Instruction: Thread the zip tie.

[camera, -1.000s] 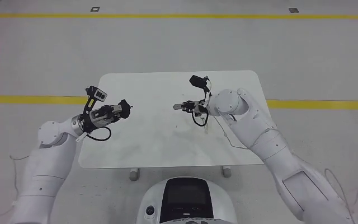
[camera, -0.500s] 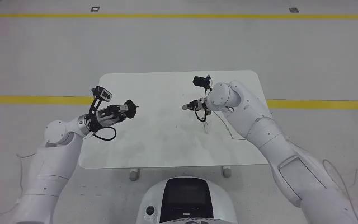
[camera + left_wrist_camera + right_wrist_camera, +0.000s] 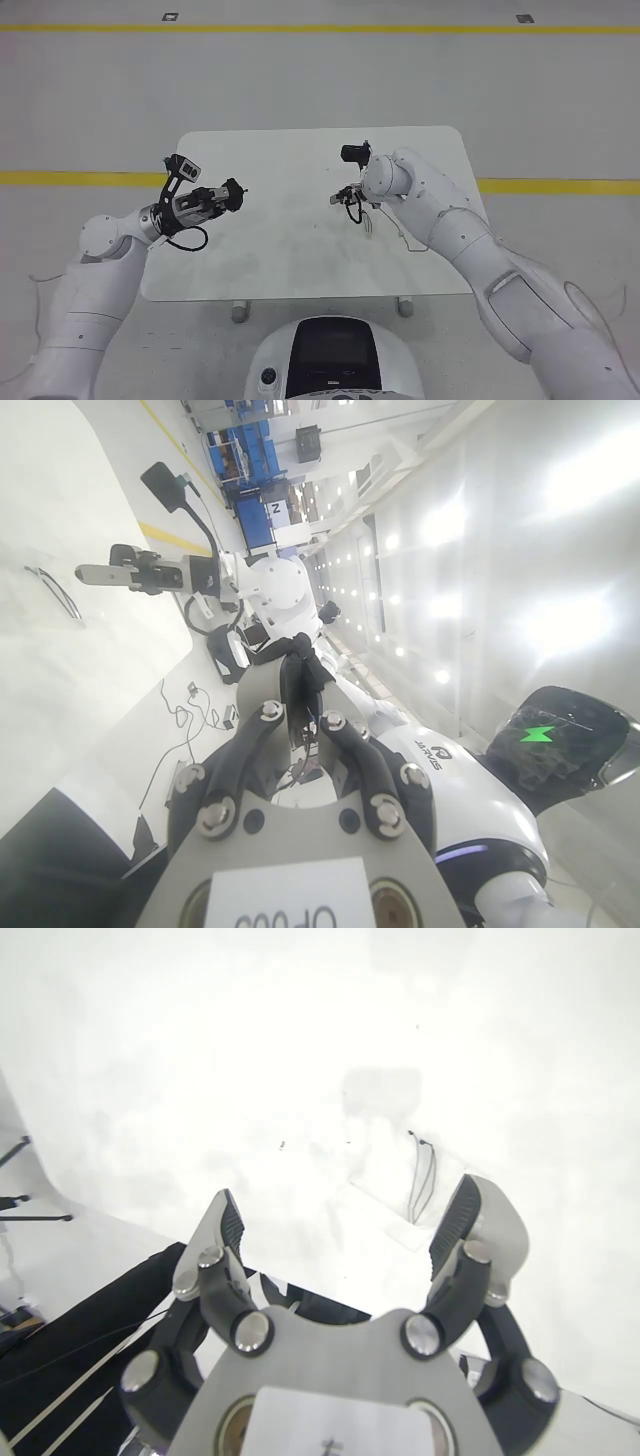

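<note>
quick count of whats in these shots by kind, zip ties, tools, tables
zip ties: 2 that can be made out, thin strands lying side by side
tools: 2 (left tool shut, right tool open)
table: 1
total: 5

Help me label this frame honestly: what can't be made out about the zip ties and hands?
Zip ties: thin lines in both wrist views, specks from above; their number and any threading are unreadable.
Left hand: black wrapping over its tips in the left wrist view hides whether it pinches anything.
</note>
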{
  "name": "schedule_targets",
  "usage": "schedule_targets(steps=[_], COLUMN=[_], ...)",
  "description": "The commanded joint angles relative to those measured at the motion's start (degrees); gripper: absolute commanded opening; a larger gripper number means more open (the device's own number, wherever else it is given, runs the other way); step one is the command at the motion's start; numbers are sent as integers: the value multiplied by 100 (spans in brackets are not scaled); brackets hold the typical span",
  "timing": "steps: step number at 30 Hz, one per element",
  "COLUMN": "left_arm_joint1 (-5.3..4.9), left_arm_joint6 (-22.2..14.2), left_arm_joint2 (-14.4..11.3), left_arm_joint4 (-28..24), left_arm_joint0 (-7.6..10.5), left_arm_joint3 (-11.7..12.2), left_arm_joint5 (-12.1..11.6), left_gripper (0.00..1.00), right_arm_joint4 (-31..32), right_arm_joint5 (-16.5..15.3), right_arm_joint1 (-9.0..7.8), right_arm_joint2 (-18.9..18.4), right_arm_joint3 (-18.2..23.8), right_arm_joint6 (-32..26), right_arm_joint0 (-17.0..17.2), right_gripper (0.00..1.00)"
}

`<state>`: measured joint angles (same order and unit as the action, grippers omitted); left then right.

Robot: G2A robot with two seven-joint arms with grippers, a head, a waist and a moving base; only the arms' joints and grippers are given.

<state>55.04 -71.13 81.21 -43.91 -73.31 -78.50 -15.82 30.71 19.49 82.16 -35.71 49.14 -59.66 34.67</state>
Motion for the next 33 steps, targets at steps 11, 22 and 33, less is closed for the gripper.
schedule_targets(steps=[11, 22, 33], left_arm_joint1=[0, 0, 0], left_arm_joint6=[0, 0, 0], left_arm_joint2=[0, 0, 0], left_arm_joint4=[0, 0, 0], left_arm_joint0=[0, 0, 0], left_arm_joint3=[0, 0, 0], left_arm_joint5=[0, 0, 0], left_gripper=[0, 0, 0], right_arm_joint4=[-221, -265, -234], right_arm_joint5=[-94, -149, -159], right_arm_joint1=[383, 406, 423], right_arm_joint2=[320, 295, 266], right_arm_joint3=[-830, -959, -995], right_arm_joint6=[-140, -270, -228], right_arm_joint0=[-290, -212, -129], right_gripper=[100, 100, 100])
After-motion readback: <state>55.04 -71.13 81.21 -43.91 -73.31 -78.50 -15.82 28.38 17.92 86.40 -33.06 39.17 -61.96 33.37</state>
